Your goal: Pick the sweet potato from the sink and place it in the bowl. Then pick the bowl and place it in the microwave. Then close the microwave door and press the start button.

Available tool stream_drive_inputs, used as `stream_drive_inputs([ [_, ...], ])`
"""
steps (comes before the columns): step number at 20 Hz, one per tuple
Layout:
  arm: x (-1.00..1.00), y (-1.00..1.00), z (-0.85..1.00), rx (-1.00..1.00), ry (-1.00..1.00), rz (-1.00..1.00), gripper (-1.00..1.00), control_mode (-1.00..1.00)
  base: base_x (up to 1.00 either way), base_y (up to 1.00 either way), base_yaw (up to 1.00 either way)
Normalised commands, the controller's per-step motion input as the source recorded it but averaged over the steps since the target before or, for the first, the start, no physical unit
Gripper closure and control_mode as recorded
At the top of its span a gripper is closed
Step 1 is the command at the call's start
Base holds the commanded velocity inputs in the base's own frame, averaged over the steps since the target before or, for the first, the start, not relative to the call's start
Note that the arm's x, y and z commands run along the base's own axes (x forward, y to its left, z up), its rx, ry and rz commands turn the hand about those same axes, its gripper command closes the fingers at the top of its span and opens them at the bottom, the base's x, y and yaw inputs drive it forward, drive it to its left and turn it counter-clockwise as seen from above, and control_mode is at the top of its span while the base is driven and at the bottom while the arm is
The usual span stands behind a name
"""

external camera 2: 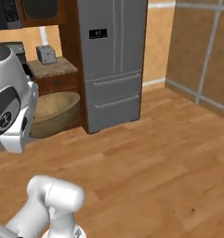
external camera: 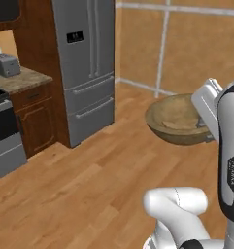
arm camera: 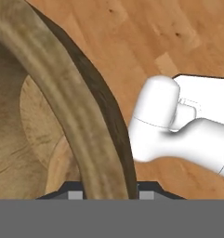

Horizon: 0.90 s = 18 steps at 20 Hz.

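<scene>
The robot's white arm held the bowl [external camera: 179, 119] in the air above a floor [external camera: 89, 189] of warm, honey-coloured wooden planks. The bowl was round, wide and shallow, turned from light-brown wood with visible grain and a darker outer wall. In the hand view its thick, smooth rim [arm camera: 62, 97] ran up from between the two dark fingertips, one on the inside and one on the outside of the wall, so the gripper [arm camera: 108, 193] was clamped on the rim. In the left base view the bowl hung just beside the white hand, roughly level. In the right base view it showed partly behind the arm's upper body [external camera 2: 55, 114]. Whether the sweet potato lay inside could not be told.

Behind stood a tall grey refrigerator [external camera 2: 114, 60] with flat steel-like doors and bar handles. To its left ran dark wood cabinets [external camera: 36, 116] topped by a speckled stone counter [external camera: 21, 80] carrying a small silver toaster [external camera: 6, 64]. The far wall [external camera: 186, 44] was large tan tiles with pale grout.
</scene>
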Motion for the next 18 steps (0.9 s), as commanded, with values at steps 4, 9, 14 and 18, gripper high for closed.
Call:
stream_drive_inputs([
  [4,0.00,0.00,0.00,0.00,0.00,0.00,1.00,1.00,1.00,0.00,0.50],
  [9,0.00,0.00,0.00,0.00,0.00,0.00,1.00,1.00,1.00,0.17,0.41],
  [14,0.00,0.00,0.00,0.00,0.00,0.00,1.00,1.00,1.00,0.27,0.41],
  [18,0.00,0.00,0.00,0.00,0.00,0.00,1.00,1.00,1.00,0.30,0.48],
])
